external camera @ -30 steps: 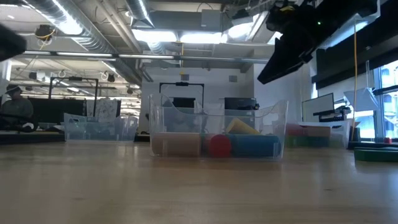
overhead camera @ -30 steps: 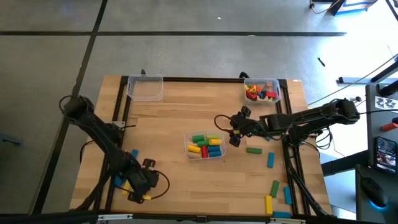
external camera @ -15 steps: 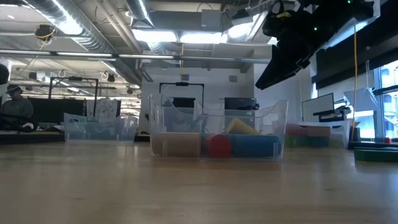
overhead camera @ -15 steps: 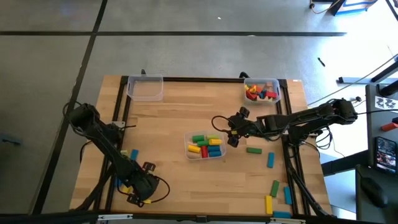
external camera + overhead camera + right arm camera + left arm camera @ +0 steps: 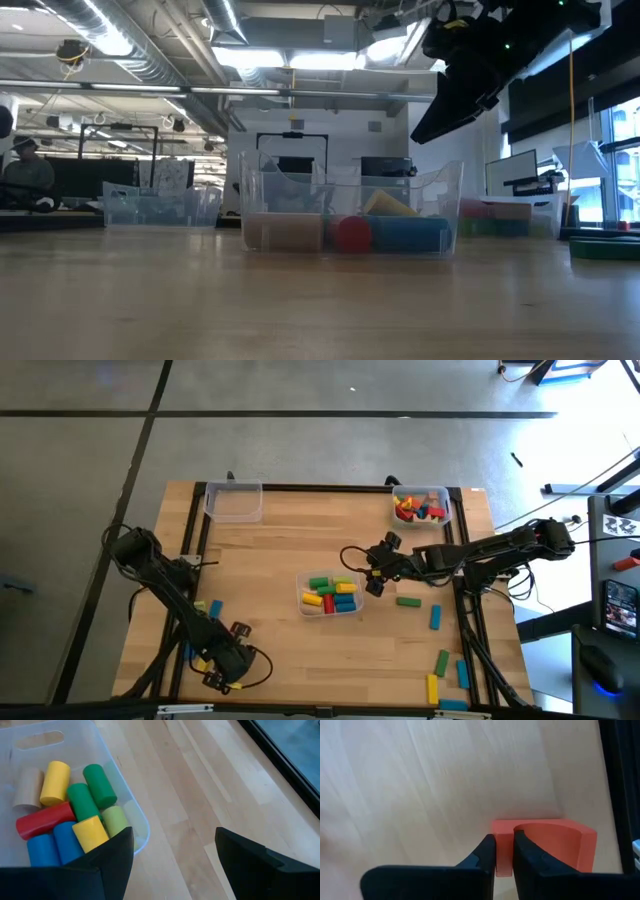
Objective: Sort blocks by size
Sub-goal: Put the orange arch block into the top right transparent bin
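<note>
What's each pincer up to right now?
Left pincer shut on one leg of orange arch block, near table corner. Right pincer open, empty, hovering beside middle bin. Nothing in the way.

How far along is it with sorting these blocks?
Partly done. The middle bin holds a batch of round blocks and the back right bin holds several more. The left hand is shut on one leg of an orange arch; the right hand hangs open beside the middle bin. Loose blocks remain on the table; the back left bin looks empty.
</note>
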You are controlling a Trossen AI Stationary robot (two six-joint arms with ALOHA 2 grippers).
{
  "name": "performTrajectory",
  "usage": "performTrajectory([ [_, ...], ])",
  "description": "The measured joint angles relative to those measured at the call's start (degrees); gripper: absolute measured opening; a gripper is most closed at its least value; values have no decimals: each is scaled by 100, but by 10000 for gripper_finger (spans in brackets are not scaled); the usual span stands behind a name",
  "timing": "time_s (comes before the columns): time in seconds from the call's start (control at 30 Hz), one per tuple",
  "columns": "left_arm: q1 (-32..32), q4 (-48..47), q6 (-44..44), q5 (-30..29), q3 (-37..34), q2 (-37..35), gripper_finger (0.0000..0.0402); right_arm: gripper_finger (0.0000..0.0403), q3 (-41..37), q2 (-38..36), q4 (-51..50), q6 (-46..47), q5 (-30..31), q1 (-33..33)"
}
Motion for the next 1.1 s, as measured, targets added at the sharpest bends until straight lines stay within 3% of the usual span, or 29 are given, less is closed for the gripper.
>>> performTrajectory([
  [0.4, 416, -50, 37, -323, 349, -358, 33, 270, 0, 0, 190, -5, -103, 0],
  [0.6, 675, -74, 560, -1523, 600, -684, 40, 270, 2, 0, 725, -39, -294, 0],
  [0.93, 1160, 1, 2365, -3869, 871, -866, 39, 270, 3, 45, 1749, 128, -730, 2],
  [1.1, 1493, 284, 3035, -4475, 872, -866, 45, 270, 7, 410, 2484, 174, -1087, 2],
])
